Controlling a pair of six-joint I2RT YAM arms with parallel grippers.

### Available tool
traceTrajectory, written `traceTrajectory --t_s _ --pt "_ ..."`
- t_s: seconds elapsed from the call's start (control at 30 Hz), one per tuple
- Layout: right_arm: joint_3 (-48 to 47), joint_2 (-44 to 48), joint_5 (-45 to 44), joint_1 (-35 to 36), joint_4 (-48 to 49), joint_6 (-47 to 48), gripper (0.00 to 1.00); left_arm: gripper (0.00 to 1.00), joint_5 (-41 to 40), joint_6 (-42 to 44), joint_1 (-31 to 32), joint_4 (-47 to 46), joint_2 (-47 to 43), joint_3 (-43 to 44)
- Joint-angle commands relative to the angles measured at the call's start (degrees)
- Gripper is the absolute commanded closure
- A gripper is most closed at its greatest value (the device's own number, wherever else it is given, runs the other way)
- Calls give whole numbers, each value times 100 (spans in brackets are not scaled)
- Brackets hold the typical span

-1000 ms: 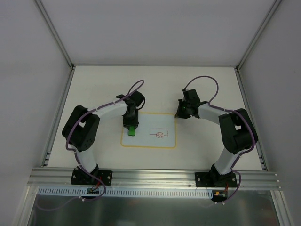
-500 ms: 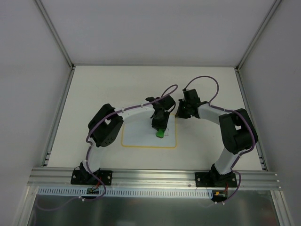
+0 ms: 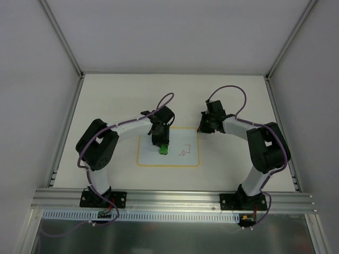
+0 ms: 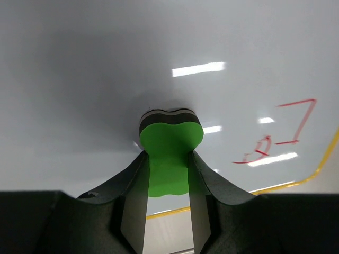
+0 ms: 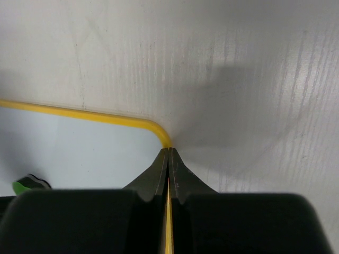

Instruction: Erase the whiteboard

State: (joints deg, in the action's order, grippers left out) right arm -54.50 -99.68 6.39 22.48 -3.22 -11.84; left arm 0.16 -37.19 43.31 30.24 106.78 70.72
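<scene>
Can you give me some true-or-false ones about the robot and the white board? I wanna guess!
1. The left tool grips a green eraser. True.
2. The whiteboard is wiped completely clean. False: red marks show on its right part.
3. The right tool is wide open. False: it is shut, with its tip at the board's corner.
4. The board has a yellow border. True.

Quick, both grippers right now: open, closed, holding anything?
Left gripper: closed on the green eraser.
Right gripper: closed, tips at the whiteboard corner.
</scene>
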Motion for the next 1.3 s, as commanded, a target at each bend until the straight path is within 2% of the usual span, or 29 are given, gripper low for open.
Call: traceTrajectory --t_s 0.0,0.2,0.43,0.63,0.83,1.03,1.27 --pt "150 54 -323 -16 -381 50 100 100 -877 62 -401 896 -86 -725" --pt "115 36 -332 28 -381 41 100 100 -676 151 -385 966 -106 -700" --pt "89 -25 -288 64 -381 -20 100 100 -210 378 528 966 825 905" --pt "106 54 -305 64 -389 -29 100 100 -218 809 1100 958 1652 1970" --pt "115 71 -323 64 -381 -29 100 100 -412 1108 1162 958 2039 2420" --pt "89 89 -349 37 -407 -20 100 100 -534 1433 1162 958 2049 2473" --pt "97 89 -349 11 -433 -82 100 100 -772 1337 1031 958 1996 2640"
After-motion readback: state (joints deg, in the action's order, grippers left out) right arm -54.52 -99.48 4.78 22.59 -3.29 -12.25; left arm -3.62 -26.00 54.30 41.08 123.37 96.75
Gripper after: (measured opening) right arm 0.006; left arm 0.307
